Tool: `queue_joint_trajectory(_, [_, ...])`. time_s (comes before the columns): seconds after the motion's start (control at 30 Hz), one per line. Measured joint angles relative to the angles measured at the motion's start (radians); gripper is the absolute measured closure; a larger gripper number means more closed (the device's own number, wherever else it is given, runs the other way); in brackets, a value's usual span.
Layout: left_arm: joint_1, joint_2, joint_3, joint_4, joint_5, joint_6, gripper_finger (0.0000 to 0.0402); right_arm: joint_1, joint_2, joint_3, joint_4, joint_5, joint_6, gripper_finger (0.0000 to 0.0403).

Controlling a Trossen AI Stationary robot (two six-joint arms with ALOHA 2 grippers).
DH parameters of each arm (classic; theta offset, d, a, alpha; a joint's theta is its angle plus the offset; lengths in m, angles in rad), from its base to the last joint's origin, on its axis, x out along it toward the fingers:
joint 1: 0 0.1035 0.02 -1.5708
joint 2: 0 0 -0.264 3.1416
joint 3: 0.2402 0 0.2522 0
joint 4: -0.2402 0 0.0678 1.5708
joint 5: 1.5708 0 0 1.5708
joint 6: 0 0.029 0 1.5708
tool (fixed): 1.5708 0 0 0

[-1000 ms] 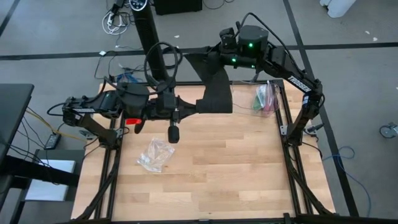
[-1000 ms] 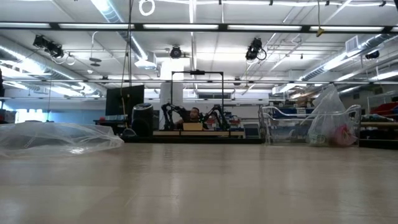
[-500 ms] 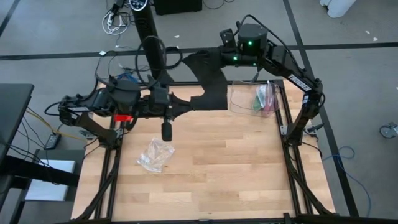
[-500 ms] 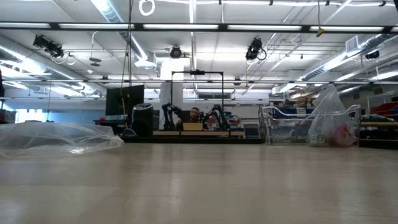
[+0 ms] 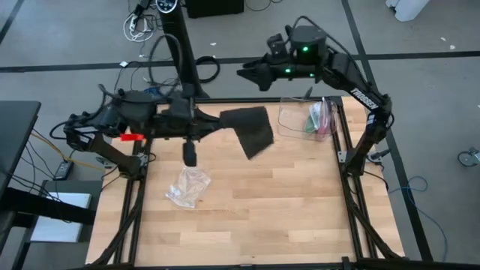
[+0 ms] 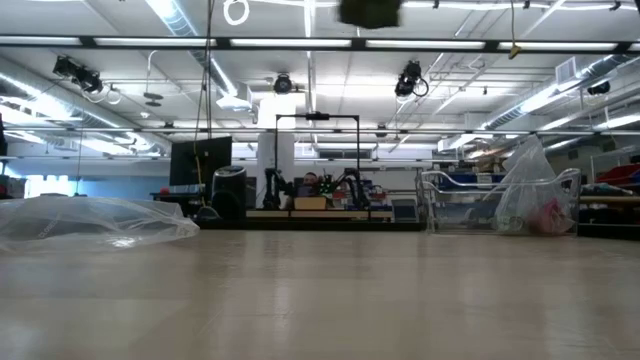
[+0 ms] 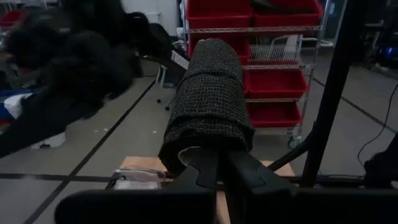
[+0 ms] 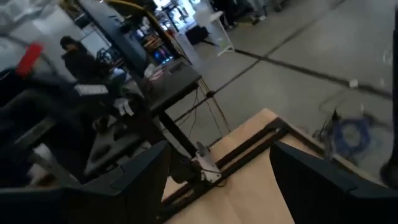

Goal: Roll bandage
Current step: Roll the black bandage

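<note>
Now let go by the spread right hand (image 5: 251,73), leaving the bandage (image 5: 251,130) dangling over the worktop (image 5: 285,195) beyond the left hand (image 7: 219,163), pinched there alone, ready for rolling.

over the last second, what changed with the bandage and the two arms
The right pincer opened and let go of the bandage, whose free end fell from the back edge and now hangs over the table. The left pincer stays shut on the bandage and has drawn back toward its own side. The plastic bag and the clear bin have not moved.
</note>
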Motion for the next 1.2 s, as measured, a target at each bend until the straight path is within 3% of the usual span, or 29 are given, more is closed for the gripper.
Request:
queue_joint_trajectory(0.23, [0.002, -0.004, 0.152, -0.114, -0.001, -0.053, 0.0389, -0.038, -0.108, 0.001, -0.252, 0.014, -0.230, 0.0128])
queue_joint_trajectory(0.37, [0.002, -0.003, 0.214, -0.137, -0.011, -0.078, 0.0389, 0.021, -0.135, 0.001, -0.314, -0.057, -0.299, 0.0134])
queue_joint_trajectory(0.47, [0.002, -0.003, 0.249, -0.134, -0.036, -0.081, 0.0389, 0.099, -0.139, 0.001, -0.290, -0.053, -0.316, 0.0134])
queue_joint_trajectory(0.73, [0.004, -0.003, 0.300, -0.138, -0.110, -0.083, 0.0389, 0.308, -0.090, 0.000, -0.210, 0.168, -0.279, 0.0098])
queue_joint_trajectory(0.97, [0.003, -0.002, 0.321, -0.163, -0.133, -0.082, 0.0389, 0.385, -0.083, 0.000, -0.151, 0.272, -0.229, 0.0064])
queue_joint_trajectory(1.2, [0.003, -0.001, 0.320, -0.162, -0.127, -0.081, 0.0389, 0.433, -0.031, 0.001, -0.142, 0.439, -0.270, 0.0059])
